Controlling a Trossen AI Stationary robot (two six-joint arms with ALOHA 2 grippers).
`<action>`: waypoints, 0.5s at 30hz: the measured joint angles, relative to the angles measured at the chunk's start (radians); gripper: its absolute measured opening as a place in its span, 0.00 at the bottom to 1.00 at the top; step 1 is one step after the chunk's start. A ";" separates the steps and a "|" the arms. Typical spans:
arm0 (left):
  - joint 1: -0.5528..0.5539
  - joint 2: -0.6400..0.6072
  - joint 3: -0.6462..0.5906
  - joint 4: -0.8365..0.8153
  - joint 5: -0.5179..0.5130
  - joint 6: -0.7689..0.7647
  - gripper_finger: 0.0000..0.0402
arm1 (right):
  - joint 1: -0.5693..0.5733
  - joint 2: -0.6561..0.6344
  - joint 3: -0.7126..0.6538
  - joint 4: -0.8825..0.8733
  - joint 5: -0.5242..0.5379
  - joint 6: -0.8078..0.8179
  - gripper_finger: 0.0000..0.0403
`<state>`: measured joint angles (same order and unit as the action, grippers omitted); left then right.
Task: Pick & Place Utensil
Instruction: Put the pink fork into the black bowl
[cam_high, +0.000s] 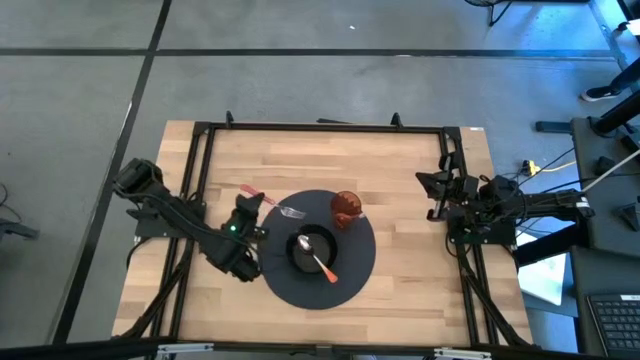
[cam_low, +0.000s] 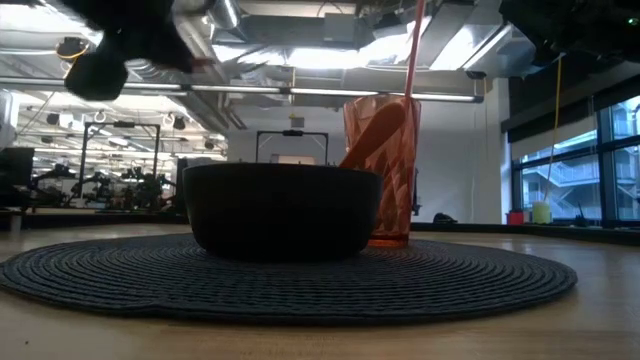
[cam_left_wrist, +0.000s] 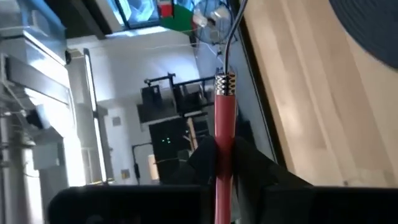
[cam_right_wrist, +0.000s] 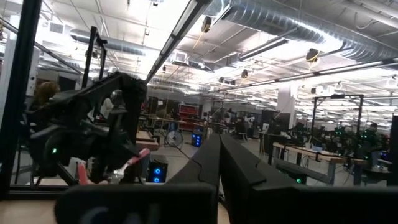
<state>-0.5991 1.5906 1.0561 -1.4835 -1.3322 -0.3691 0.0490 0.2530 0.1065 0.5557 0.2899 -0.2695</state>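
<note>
High view: cup (cam_high: 346, 208) beside bowl (cam_high: 312, 250)

On my wooden table (cam_high: 410, 290) I see a round dark woven placemat (cam_high: 360, 270). A black bowl (cam_high: 300, 250) sits on it, and an orange-red faceted tumbler (cam_high: 347, 208) stands just beside the bowl.

One bowl (cam_high: 311, 250); one cup (cam_high: 346, 209); one placemat (cam_high: 350, 272); one spoon (cam_high: 316, 257); one fork (cam_high: 272, 204).
</note>
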 joint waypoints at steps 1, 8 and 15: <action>-0.002 0.009 -0.011 -0.007 0.004 -0.009 0.06 | 0.000 0.000 0.000 0.000 0.008 0.000 0.02; -0.010 0.139 -0.071 -0.006 -0.088 0.104 0.06 | 0.000 0.000 0.000 0.002 0.032 -0.003 0.02; -0.016 0.243 -0.086 -0.006 -0.213 0.135 0.06 | 0.000 0.000 0.000 0.001 0.032 0.000 0.02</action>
<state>-0.6151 1.8340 0.9699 -1.4892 -1.5452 -0.2337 0.0486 0.2527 0.1066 0.5571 0.3218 -0.2695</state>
